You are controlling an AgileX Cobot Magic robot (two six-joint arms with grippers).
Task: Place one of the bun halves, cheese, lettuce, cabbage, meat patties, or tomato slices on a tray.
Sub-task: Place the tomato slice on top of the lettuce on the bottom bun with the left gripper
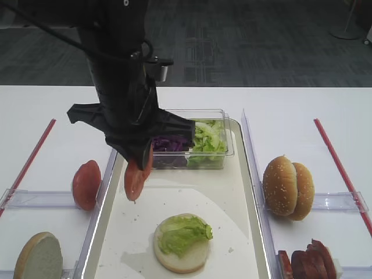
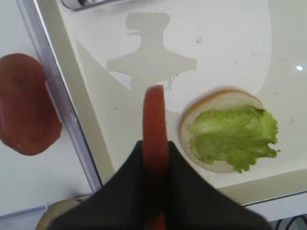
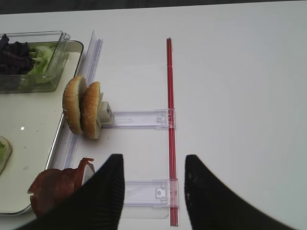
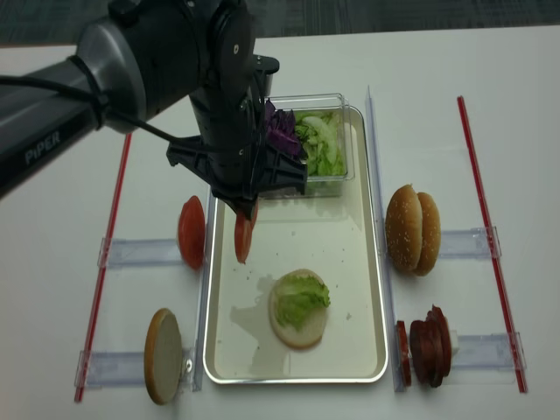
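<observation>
The left end effector (image 1: 139, 165) pinches a tomato slice (image 1: 133, 179) on edge, hanging over the left part of the tray (image 1: 232, 209), clear of its surface. On the tray's near half lies a bun base (image 1: 181, 256) topped with a lettuce leaf (image 1: 183, 232). A clear tub (image 1: 218, 157) of purple cabbage (image 1: 170, 143) and lettuce sits at the tray's far end. Left of the tray, on the table (image 1: 46, 133), stand a tomato end piece (image 1: 86, 184) and another bun base (image 1: 38, 257). To the right stand sesame bun tops (image 1: 288, 187) and meat patties (image 1: 308, 261). The right end effector (image 3: 152, 191) hangs spread over the table, holding nothing.
</observation>
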